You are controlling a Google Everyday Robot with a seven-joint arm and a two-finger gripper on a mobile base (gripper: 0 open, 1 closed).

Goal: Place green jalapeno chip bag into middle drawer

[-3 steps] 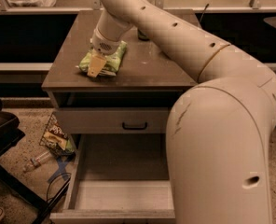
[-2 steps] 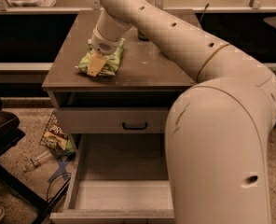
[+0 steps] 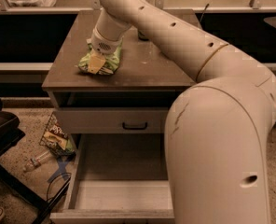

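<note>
The green jalapeno chip bag (image 3: pixel 111 59) lies on the brown cabinet top (image 3: pixel 147 69), toward its left side. My gripper (image 3: pixel 98 62) points down onto the bag's left part and touches it, and the wrist hides the bag's top. The bag rests on the cabinet top. The middle drawer (image 3: pixel 124 195) is pulled out wide below, and its pale floor is bare. My arm's big forearm covers the drawer's right part.
A closed drawer front with a black bar handle (image 3: pixel 134 125) sits above the open drawer. A dark can (image 3: pixel 143 34) stands at the back of the cabinet top. A brownish snack bag (image 3: pixel 56 136) and a plastic bottle (image 3: pixel 35 161) lie on the floor at the left, near a black chair (image 3: pixel 0 129).
</note>
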